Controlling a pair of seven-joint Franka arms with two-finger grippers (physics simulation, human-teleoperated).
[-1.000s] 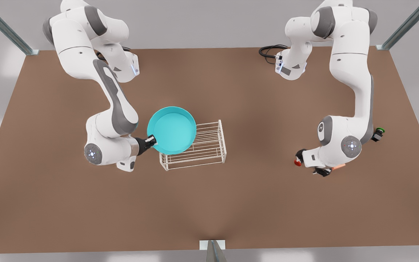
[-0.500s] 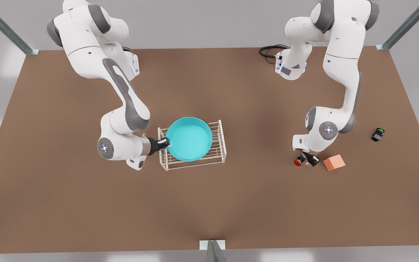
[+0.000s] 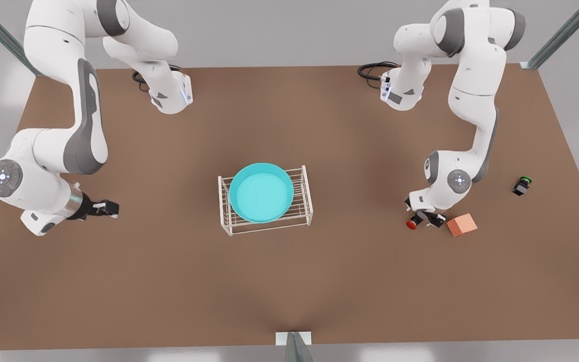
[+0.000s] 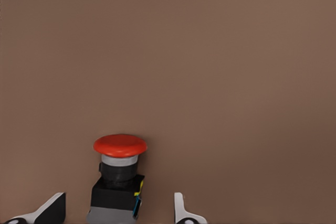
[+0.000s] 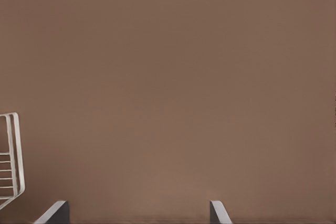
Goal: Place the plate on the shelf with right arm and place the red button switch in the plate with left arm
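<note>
The turquoise plate [image 3: 261, 192] lies flat on top of the white wire shelf [image 3: 307, 193] at the table's middle. My right gripper [image 3: 108, 207] hangs open and empty well off to the front view's left of the shelf; in the right wrist view its fingertips [image 5: 55, 212] stand wide apart over bare table, with a corner of the shelf [image 5: 10, 161] at the side. The red button switch [image 3: 412, 223] stands on the table at the front view's right. My left gripper [image 3: 424, 218] is open with its fingers either side of the switch [image 4: 119, 148], not touching its dark body.
A salmon-orange cube [image 3: 461, 224] sits close beside the left gripper, away from the shelf. A green-capped switch [image 3: 522, 185] stands farther toward the front view's right edge. A black cable [image 3: 372, 70] coils by the far arm base.
The right gripper set the plate on the shelf, let go and drew back far to the front view's left. The left gripper settled lower around the red switch.
</note>
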